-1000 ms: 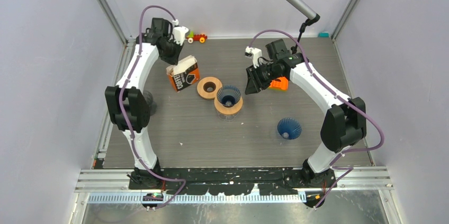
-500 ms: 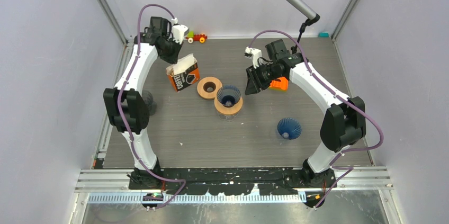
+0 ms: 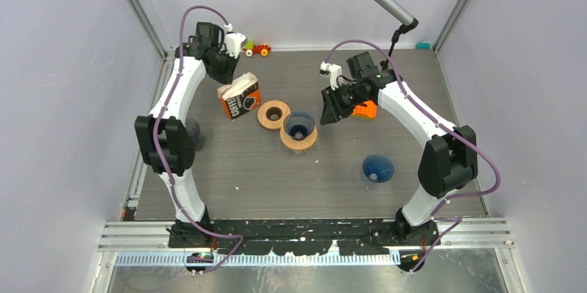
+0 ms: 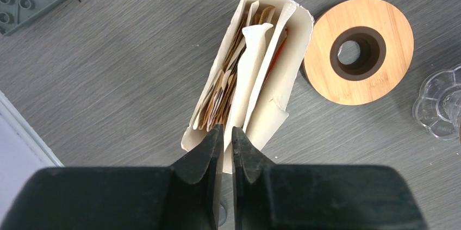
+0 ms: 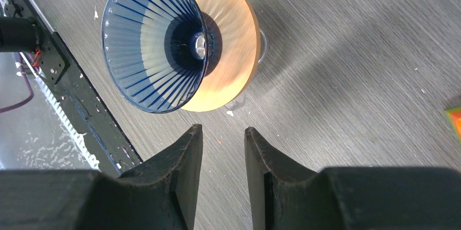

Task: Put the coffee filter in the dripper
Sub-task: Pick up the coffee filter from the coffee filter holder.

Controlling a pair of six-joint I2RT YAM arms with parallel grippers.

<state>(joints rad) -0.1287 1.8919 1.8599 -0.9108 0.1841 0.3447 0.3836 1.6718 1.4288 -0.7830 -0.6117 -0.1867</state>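
Seen from above, two arms work a grey table [image 3: 277, 182]: the left pincer [image 3: 232, 78] hangs just over one open packet of coffee filters [image 3: 240, 97], while the right pincer [image 3: 331, 114] hovers beside one of two blue drippers [image 3: 298, 124], which is seated on a wooden ring [image 3: 299, 142]. The second dripper [image 3: 378, 167] sits well apart, nearer the arm bases, and a second, bare wooden ring [image 3: 274, 114] lies between packet and seated dripper. At the left wrist, the left pincer [image 4: 223, 135] shows only a sliver of gap at the packet's [image 4: 293, 29] near edge, where a white filter [image 4: 255, 61] runs down to its tips; whether it grips the paper cannot be told. The bare ring [image 4: 380, 78] lies beyond to the right. At the right wrist, the right pincer [image 5: 223, 135] stands parted and empty, with the seated dripper [image 5: 141, 61] just ahead and holding no filter.
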